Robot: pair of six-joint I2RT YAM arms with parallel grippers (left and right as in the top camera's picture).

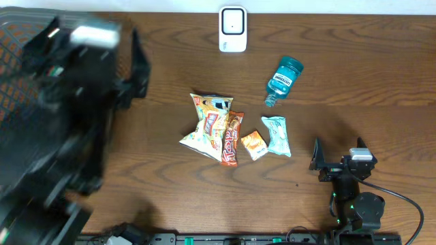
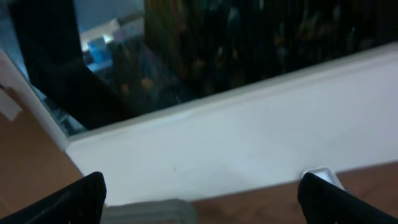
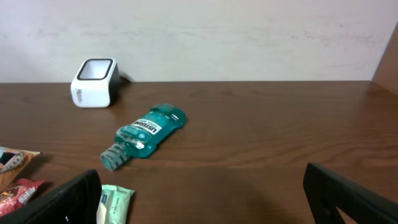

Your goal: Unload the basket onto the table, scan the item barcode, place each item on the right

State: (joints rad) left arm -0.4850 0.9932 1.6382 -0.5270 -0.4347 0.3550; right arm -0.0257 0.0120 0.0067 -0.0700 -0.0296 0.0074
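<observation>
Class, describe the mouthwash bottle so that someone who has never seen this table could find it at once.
On the brown wooden table, find the white scanner at the far edge. Nearer and to its right lies the mouthwash bottle on its side, cap towards the snack packets. It alone is clear teal plastic; its neighbours are flat wrappers.

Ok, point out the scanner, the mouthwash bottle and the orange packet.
scanner (image 1: 233, 30), overhead view, its white top face.
mouthwash bottle (image 3: 145, 129), right wrist view, on the label.
orange packet (image 1: 253, 144), overhead view, its middle.

open: table (image 1: 204, 71) between scanner (image 1: 233, 29) and snack pile (image 1: 214, 129); blocked: mouthwash bottle (image 1: 284, 80) right of scanner; left arm (image 1: 61, 102) over left side
</observation>
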